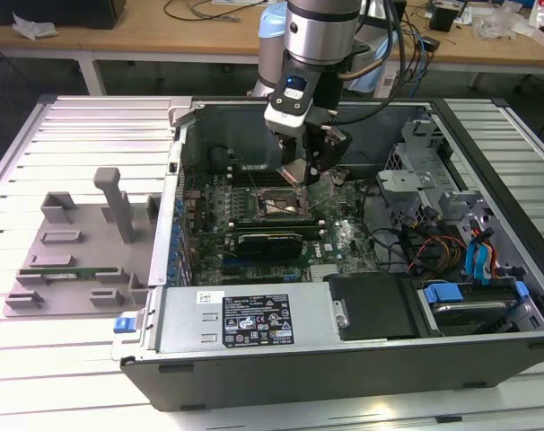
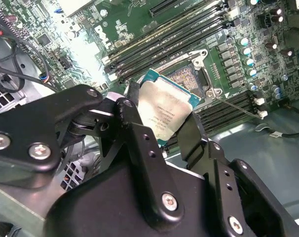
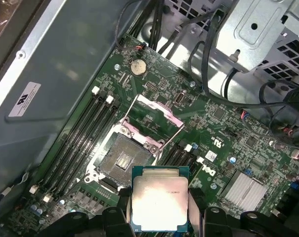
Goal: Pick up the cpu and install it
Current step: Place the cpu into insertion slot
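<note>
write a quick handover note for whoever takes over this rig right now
Gripper: shut on the cpu, gripping two opposite edges, with the metal top facing the wrist cameras.
Cpu: held in the air inside the open computer case, over the motherboard, close to the socket but not in it.
Socket: empty, with its retention frame raised.
Done: cpu picked up and at the board.
Left: cpu not yet seated in the socket.

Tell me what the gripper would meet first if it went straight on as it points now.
Probably the open CPU socket on the motherboard. The gripper, shut on the cpu, points down toward it, though depth is unclear.
</note>
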Controlling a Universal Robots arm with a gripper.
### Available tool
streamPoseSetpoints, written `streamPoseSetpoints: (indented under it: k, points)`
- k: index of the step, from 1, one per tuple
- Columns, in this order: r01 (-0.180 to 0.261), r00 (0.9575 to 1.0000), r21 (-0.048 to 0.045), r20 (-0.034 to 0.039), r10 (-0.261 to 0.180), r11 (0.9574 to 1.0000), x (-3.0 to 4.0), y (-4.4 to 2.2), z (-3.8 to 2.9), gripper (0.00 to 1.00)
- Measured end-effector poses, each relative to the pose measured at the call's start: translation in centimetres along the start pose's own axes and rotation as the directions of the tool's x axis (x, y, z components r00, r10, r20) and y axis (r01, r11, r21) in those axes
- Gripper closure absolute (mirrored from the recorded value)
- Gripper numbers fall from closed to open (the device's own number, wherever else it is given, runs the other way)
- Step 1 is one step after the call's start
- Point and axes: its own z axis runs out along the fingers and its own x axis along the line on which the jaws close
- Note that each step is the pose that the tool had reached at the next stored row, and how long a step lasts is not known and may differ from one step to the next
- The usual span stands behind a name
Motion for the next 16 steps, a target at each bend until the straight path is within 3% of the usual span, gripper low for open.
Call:
streamPoseSetpoints:
  k: [9, 16]
  points:
    - [-0.051, 0.9987, 0.0017, -0.0011, 0.051, 0.9987, 0.0, 0.0, 0.01, 0.45]
    - [-0.099, 0.9951, 0.0036, -0.0017, 0.099, 0.9951, 0.0, 0.0, 0.02, 0.45]
